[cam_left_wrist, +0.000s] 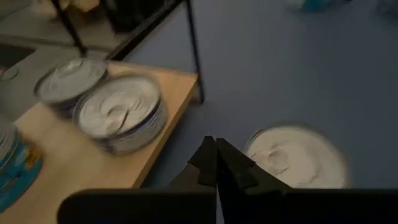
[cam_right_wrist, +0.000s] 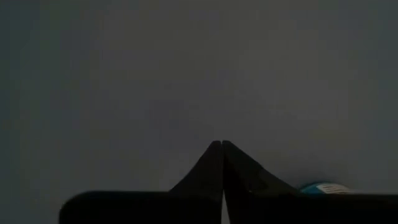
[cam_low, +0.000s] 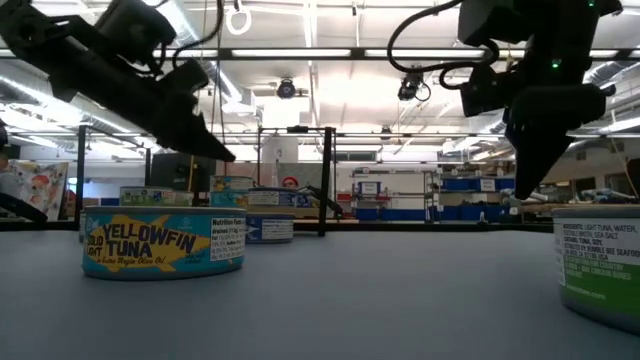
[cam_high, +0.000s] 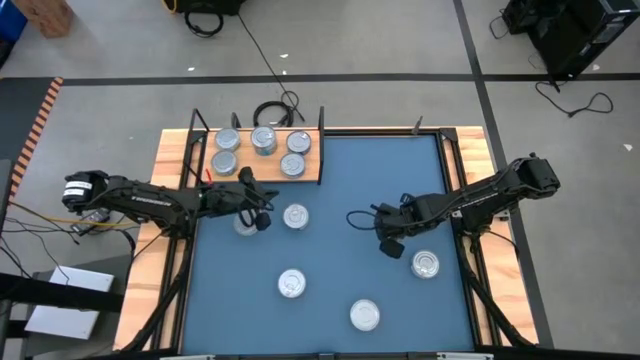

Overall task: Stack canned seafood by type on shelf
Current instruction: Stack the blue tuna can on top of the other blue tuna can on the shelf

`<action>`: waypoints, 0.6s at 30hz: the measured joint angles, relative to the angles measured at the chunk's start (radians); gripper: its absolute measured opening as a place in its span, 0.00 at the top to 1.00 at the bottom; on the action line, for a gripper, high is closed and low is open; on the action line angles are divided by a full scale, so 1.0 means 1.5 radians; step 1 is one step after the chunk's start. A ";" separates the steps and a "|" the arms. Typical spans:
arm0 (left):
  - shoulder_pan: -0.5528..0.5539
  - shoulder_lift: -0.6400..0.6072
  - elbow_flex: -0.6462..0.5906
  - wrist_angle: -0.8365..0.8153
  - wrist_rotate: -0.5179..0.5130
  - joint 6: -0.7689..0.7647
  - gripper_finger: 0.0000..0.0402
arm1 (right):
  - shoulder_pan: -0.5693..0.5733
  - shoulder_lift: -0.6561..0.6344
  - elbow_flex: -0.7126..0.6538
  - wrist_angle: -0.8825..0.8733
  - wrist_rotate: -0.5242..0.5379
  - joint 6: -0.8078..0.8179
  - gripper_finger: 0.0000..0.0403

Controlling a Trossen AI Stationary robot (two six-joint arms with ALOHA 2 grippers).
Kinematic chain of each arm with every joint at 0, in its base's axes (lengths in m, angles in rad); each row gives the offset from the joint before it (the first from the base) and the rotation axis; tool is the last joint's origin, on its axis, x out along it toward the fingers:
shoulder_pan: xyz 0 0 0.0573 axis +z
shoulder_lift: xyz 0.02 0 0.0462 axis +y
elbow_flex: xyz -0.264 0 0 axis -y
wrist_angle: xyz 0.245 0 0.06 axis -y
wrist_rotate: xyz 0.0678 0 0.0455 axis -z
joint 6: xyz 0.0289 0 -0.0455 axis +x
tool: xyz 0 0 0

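1. We see five tins (cam_high: 263, 140) on the shelf (cam_high: 310, 172) and more spread over the blue mat (cam_high: 330, 230); the yellowfin tuna tin (cam_low: 163, 241) sits close in the low view.
2. We judge them rigid, fairly weighty, with slick lids, so pinch across the side wall, not the top.
3. Left gripper (cam_high: 262, 213) hangs near the shelf's edge, fingers (cam_left_wrist: 208, 163) pressed together, holding nothing.
4. Right gripper (cam_high: 392, 226) is over bare mat, fingers (cam_right_wrist: 214, 163) likewise closed and empty.

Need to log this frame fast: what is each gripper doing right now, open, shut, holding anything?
Left gripper: shut, holding nothing, above the blue mat beside the shelf.
Right gripper: shut, holding nothing, over the mat.
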 joint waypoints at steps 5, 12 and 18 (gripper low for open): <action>0.007 0.029 0.033 -0.051 -0.023 0.000 1.00 | 0.000 0.000 0.000 0.012 -0.006 -0.012 0.97; 0.011 0.058 0.041 -0.060 -0.077 0.000 1.00 | -0.001 0.000 0.000 0.028 0.011 -0.013 0.98; 0.012 0.072 0.042 -0.066 -0.088 -0.007 1.00 | -0.001 0.000 0.000 0.060 0.019 -0.021 0.98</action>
